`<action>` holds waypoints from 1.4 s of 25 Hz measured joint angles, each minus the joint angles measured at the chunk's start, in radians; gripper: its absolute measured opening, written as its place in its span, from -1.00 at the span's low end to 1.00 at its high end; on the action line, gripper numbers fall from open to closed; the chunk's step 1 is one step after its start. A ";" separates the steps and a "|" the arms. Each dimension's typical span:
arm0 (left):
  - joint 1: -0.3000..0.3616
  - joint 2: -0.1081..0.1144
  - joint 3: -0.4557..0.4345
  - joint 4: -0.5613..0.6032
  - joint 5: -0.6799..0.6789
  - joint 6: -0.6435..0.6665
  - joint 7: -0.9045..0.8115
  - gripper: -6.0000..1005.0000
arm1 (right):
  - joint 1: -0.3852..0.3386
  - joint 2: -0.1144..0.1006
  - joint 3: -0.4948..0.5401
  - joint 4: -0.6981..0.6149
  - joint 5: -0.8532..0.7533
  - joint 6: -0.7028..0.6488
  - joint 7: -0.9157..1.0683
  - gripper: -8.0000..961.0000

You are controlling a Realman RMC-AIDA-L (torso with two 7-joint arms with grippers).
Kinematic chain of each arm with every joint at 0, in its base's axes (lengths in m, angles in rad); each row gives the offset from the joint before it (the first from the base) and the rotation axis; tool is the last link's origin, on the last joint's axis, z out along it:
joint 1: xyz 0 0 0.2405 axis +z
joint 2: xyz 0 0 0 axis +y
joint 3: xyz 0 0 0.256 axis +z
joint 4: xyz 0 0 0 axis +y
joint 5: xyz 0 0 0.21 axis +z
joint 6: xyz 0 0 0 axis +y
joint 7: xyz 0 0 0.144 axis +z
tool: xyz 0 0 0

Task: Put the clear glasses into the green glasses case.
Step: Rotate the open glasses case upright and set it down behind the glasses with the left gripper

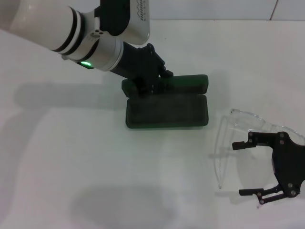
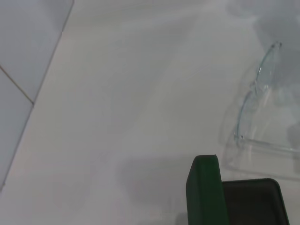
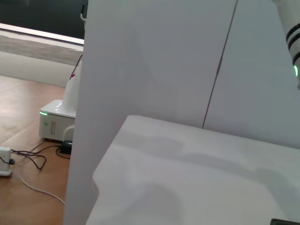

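The green glasses case (image 1: pixel 167 112) lies open mid-table, its lid (image 1: pixel 188 82) standing up behind the dark-lined tray. My left gripper (image 1: pixel 148 82) is near the lid's middle, one finger in front and one behind, shut on it. The left wrist view shows the lid edge (image 2: pixel 204 190) and the tray (image 2: pixel 253 201). The clear glasses (image 1: pixel 238 125) rest on the table right of the case, arms pointing toward me; they also show in the left wrist view (image 2: pixel 255 112). My right gripper (image 1: pixel 244 168) hovers open over the glasses' right part, fingers spread and pointing left.
The white table (image 1: pixel 71 167) stretches bare to the left and front of the case. A tiled wall (image 1: pixel 214 9) runs along the table's far edge. The right wrist view shows a white panel (image 3: pixel 154 61), floor and cables beyond the table.
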 joint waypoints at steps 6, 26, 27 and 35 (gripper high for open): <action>0.005 -0.002 0.026 -0.001 0.002 -0.024 0.002 -0.56 | 0.000 0.000 0.002 0.001 0.000 0.002 -0.011 0.75; -0.026 -0.001 0.106 -0.003 0.056 -0.089 -0.012 -0.51 | 0.011 0.005 0.001 -0.004 0.000 0.012 -0.012 0.75; -0.026 -0.001 0.111 -0.003 0.057 -0.089 -0.012 -0.51 | 0.012 0.005 0.001 -0.004 0.000 0.012 -0.013 0.75; -0.025 0.000 0.119 0.006 0.057 -0.088 -0.027 -0.49 | 0.015 0.004 0.001 -0.007 -0.001 0.025 -0.009 0.75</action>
